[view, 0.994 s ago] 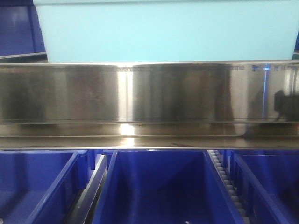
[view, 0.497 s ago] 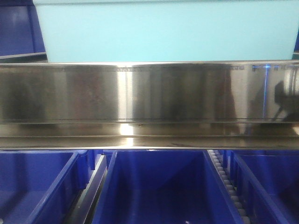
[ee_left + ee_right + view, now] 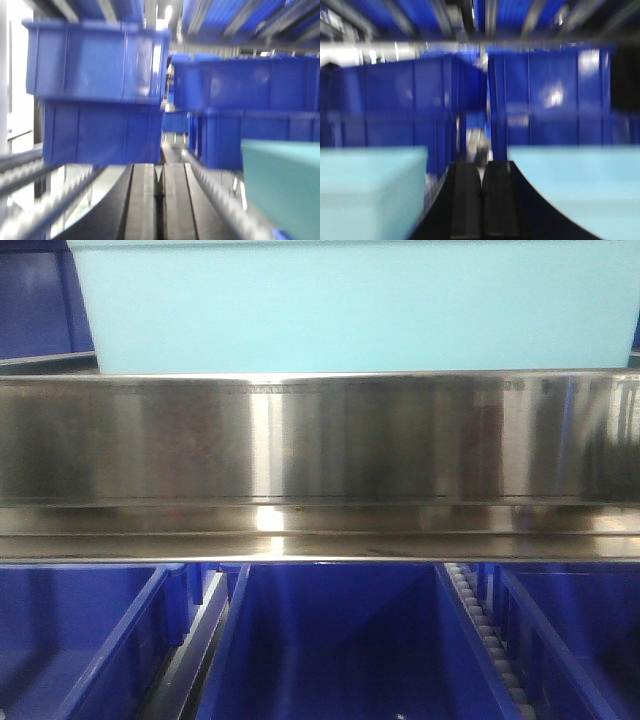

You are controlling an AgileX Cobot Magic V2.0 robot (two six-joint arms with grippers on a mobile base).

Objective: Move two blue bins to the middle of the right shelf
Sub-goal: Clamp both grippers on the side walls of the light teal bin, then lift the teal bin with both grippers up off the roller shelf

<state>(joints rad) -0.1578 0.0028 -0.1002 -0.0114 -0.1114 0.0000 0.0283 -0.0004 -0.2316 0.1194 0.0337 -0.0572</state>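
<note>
Two pale sky-blue rectangular plastic bins point(image 3: 370, 192) point(image 3: 577, 185) flanked the right gripper point(image 3: 481, 172), one each side, blurred. Both grippers were clenched, empty. Beside the left gripper point(image 3: 159, 175), one such bin point(image 3: 282, 190) sat low, rightward.

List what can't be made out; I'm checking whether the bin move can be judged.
Front view: pale blue bin, rim at the top edge, interior unseen.
Right wrist view: left pale bin and right pale bin, blurred, bottoms cut off.
Left wrist view: pale bin corner, rest beyond the edge.
</note>
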